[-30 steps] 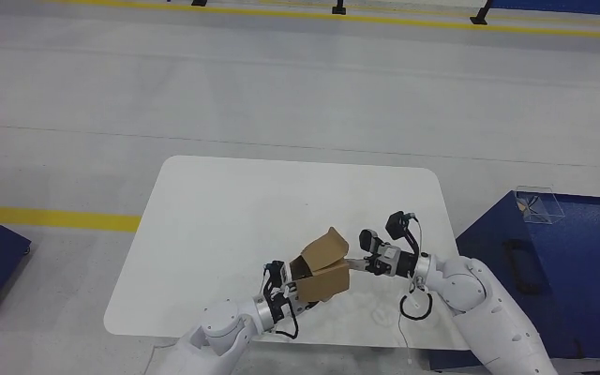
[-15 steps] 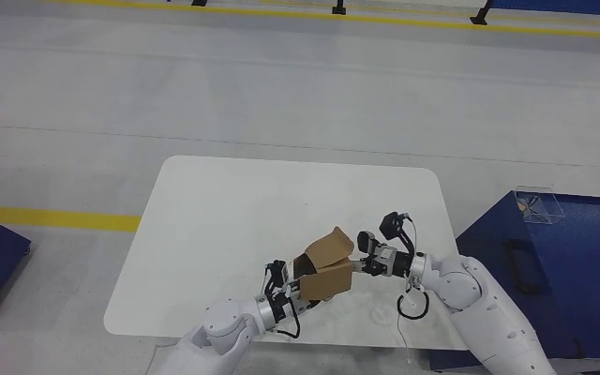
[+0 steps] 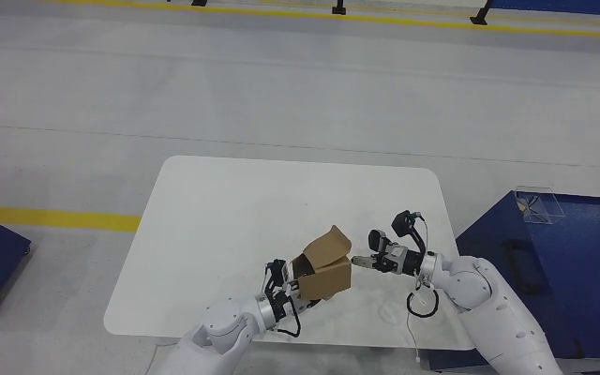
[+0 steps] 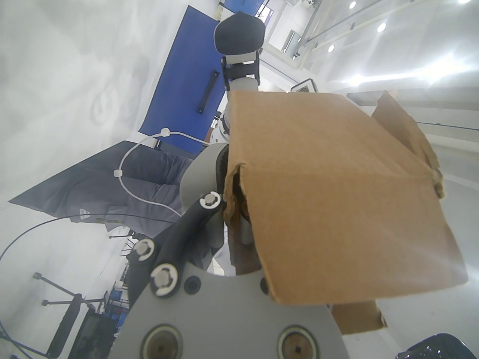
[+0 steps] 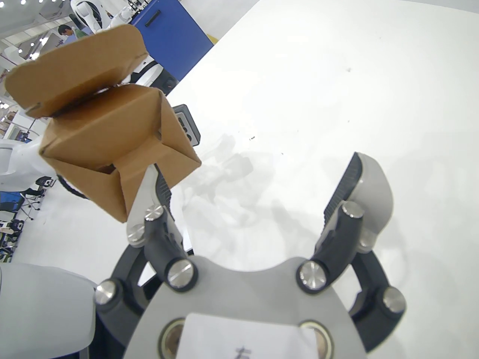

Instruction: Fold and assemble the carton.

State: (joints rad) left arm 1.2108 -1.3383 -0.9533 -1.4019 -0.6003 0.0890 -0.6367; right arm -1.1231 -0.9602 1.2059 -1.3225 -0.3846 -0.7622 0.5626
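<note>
Left gripper clamped on a carton wall, holding it up over the worktop near edge, likely so the open end faces the other arm. Right gripper spread wide, holding nothing, one finger against a loose flap, probably to push it in.

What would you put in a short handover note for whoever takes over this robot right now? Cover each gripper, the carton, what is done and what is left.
Left gripper: shut on the carton, holding it up off the table.
Right gripper: open, beside the carton's open end, with one finger against a side flap there.
Done: the carton is opened up into a box shape.
Left: the end facing the right gripper is not closed, and its big flap sticks up. The likely next job is folding these flaps in and shutting that end.
</note>
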